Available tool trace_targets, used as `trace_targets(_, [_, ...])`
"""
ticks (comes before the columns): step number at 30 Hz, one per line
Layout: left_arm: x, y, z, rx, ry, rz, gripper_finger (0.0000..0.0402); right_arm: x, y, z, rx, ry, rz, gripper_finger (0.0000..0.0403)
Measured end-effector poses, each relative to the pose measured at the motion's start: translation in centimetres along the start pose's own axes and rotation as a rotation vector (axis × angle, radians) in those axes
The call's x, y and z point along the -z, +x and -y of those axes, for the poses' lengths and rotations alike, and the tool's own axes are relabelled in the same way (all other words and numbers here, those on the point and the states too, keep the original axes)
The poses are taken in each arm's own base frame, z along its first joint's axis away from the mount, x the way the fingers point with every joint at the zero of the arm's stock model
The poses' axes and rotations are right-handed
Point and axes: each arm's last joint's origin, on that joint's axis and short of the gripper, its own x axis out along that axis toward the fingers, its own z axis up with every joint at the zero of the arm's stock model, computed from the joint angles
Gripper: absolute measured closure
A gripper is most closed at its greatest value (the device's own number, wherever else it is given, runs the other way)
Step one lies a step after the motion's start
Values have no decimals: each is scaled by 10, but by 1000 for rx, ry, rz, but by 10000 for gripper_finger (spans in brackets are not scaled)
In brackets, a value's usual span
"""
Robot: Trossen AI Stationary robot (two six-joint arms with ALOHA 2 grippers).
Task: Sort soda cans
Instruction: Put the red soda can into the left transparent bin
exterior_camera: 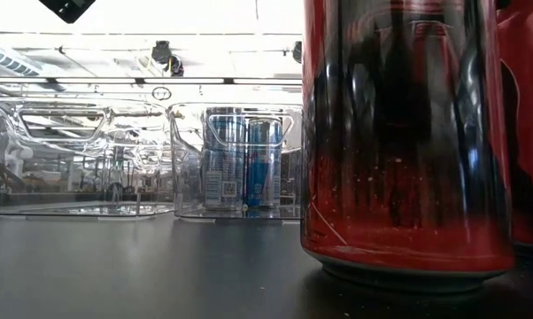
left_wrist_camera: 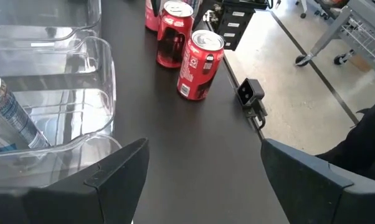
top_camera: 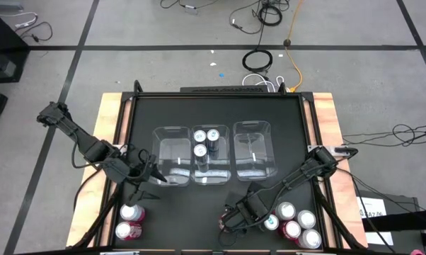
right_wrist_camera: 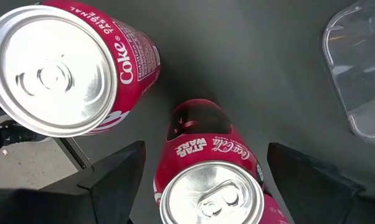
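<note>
Right pincer [right_wrist_camera: 200, 180] spread wide over a red can [right_wrist_camera: 209, 186], apparently untouched, near the surface's [top_camera: 199, 212] front-right corner; left pincer [left_wrist_camera: 203, 174] wide, empty.

Grey floor [top_camera: 128, 28] crossed by dark tape lines, cables [top_camera: 266, 14] strewn behind the black-topped table [top_camera: 213, 106].

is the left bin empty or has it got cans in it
Empty: the left bin shows only clear plastic; the three blue cans stand in the middle bin.
</note>
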Motion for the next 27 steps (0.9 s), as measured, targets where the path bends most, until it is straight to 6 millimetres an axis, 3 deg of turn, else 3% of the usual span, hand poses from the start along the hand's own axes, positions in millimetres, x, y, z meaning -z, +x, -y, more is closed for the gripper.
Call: trace_targets(27, [0,0,0,-1,-23,0,83,2,0,0,-14,29,-47,74])
